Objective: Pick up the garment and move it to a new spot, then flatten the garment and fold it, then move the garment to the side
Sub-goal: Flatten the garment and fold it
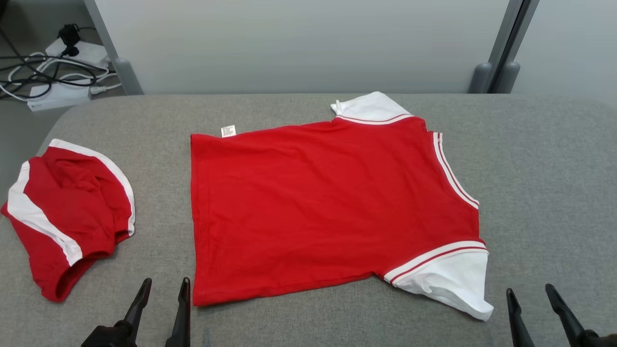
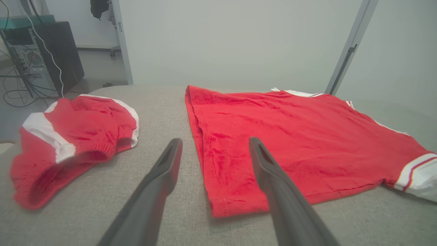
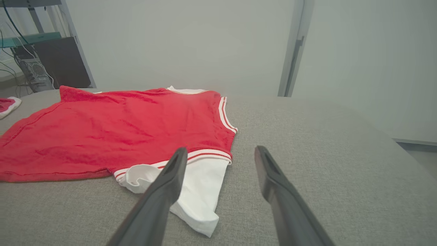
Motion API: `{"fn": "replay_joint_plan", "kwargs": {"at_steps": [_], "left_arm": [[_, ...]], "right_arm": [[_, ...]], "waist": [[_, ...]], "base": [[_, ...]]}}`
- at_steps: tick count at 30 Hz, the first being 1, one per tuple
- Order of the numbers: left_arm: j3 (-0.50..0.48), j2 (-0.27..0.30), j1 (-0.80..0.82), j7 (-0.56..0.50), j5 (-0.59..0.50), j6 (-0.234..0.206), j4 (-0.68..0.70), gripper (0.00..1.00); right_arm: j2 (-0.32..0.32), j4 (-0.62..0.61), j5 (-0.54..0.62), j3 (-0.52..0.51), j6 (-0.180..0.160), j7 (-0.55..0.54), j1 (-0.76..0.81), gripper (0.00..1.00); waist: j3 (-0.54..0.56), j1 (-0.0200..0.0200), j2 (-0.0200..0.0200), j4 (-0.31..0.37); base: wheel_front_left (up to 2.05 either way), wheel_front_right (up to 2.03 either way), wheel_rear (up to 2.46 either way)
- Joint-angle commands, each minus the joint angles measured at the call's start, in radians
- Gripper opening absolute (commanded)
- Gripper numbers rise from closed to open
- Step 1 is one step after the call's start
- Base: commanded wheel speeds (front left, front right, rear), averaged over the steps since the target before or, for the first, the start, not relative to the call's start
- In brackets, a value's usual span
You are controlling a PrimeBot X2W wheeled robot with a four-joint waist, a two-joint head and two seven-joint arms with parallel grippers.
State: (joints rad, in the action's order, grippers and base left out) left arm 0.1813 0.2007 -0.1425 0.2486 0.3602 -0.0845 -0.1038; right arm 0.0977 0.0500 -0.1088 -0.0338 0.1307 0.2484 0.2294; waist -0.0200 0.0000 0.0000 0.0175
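Red shirt (image 1: 313, 207) lies flat mid grey table (image 1: 544, 193). Left gripper (image 1: 166, 280) just off shirt's near hem corner, fingers apart, empty. Right gripper (image 1: 529, 288) beside shirt's white sleeve (image 1: 448, 282), apart, empty. Red shorts (image 1: 67, 217) left of shirt.

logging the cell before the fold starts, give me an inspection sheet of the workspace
surface: grey fabric table, smooth
job's things: red shirt with white sleeves, spread flat mid-table
clutter: red and white shorts, bunched at the left edge
grippers: left gripper and right gripper open, empty, at the near edge
cables: cables and power strips on the floor, far left
surroundings: pale wall panels behind; computer tower at left
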Motion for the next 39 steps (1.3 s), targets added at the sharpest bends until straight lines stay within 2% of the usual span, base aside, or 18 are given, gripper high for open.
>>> {"fn": "replay_joint_plan", "kwargs": {"at_steps": [1,17,34,35,36,37,38,39], "left_arm": [[-0.036,0.004,0.052,0.013,-0.006,0.009,0.012,1.0],[-0.009,-0.047,0.203,0.013,0.035,0.107,-0.219,1.0],[-0.005,-0.082,0.229,0.013,0.065,0.164,-0.351,1.0],[-0.003,-0.082,0.233,0.013,0.068,0.167,-0.357,0.85],[0.001,-0.082,0.236,0.013,0.07,0.171,-0.364,0.49],[0.003,-0.082,0.24,0.013,0.069,0.174,-0.365,0.35],[0.003,-0.082,0.244,0.013,0.069,0.176,-0.363,0.07],[0.003,-0.082,0.246,0.013,0.069,0.178,-0.365,0.0]], "right_arm": [[0.023,-0.005,-0.017,0.028,0.0,0.013,-0.049,1.0],[0.049,0.24,-0.097,0.133,0.0,0.013,-0.215,1.0],[0.035,0.317,-0.133,0.178,0.0,0.013,-0.223,1.0],[0.036,0.323,-0.134,0.184,0.0,0.013,-0.226,1.0],[0.037,0.33,-0.137,0.19,0.0,0.013,-0.228,0.51],[0.039,0.335,-0.139,0.192,0.0,0.013,-0.23,0.35],[0.038,0.337,-0.142,0.194,0.0,0.013,-0.233,0.0],[0.037,0.339,-0.145,0.196,0.0,0.013,-0.234,0.0]], "waist": [[-0.017,0.0,0.0,0.002],[-0.18,0.0,0.0,0.004],[-0.219,0.0,0.0,0.003],[-0.219,0.0,0.0,0.003],[-0.219,0.0,0.0,0.002],[-0.219,0.0,0.0,0.002],[-0.22,0.0,0.0,0.001],[-0.219,0.0,0.0,0.001]], "base": [[0.0,0.0,0.0],[0.0,0.0,0.0],[0.0,0.0,0.0],[0.0,0.0,0.0],[0.0,0.0,0.0],[0.0,0.0,0.0],[0.0,0.0,0.0],[0.0,0.0,0.0]]}}
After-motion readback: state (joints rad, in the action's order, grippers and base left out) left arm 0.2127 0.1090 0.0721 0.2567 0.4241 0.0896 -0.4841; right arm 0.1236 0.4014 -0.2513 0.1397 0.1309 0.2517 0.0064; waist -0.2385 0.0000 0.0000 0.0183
